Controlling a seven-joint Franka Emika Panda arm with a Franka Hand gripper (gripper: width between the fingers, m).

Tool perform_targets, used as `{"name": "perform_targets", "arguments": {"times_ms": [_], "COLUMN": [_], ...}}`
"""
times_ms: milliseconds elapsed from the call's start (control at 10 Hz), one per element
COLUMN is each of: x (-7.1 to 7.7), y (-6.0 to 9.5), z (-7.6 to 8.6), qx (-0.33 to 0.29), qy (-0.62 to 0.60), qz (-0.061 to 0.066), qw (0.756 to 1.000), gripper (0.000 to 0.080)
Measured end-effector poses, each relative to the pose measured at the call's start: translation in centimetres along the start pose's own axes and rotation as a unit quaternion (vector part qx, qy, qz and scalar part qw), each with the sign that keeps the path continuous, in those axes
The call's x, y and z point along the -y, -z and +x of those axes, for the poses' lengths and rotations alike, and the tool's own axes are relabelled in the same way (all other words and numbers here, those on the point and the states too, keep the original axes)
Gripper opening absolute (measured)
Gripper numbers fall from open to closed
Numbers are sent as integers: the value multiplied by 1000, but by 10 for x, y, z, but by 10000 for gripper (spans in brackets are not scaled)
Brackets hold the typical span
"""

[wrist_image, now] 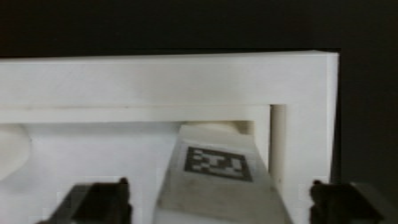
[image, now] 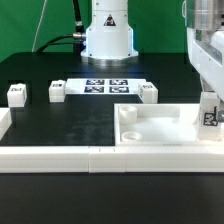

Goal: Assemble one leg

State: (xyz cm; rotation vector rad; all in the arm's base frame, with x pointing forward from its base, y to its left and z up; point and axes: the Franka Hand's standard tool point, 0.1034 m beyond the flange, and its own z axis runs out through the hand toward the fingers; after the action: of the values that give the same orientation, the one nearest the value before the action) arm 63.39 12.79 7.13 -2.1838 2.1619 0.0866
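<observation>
One leg [wrist_image: 217,162] stands loose between the wide-open claw [wrist_image: 217,204] at the tray [wrist_image: 160,80] corner; an off-centre squeeze could tip it.

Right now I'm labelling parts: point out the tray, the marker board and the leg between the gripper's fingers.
tray [image: 170,125], exterior view, on its bare floor.
marker board [image: 105,85], exterior view, on its tagged middle.
leg [wrist_image: 217,162], wrist view, on the tag on its face.

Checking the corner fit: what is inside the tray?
One tagged leg sits at a corner of the tray, between the fingers of the open hand. Its lower end and any hole beneath are hidden.
</observation>
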Motion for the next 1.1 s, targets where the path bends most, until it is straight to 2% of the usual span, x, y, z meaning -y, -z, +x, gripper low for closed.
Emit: {"name": "perform_targets", "arguments": {"times_ms": [100,200,400,700,1100], "x": [0,0,-1,-1,0], "y": [0,0,1,-1,-1], "z": [0,0,-1,1,4], "qx": [0,0,2,1,-3], "qy": [39,127,231,399,576], "qz": [0,0,-9,-10,-12], "qw": [999,992,973,917,817], "gripper": [608,643,648,649,649]}}
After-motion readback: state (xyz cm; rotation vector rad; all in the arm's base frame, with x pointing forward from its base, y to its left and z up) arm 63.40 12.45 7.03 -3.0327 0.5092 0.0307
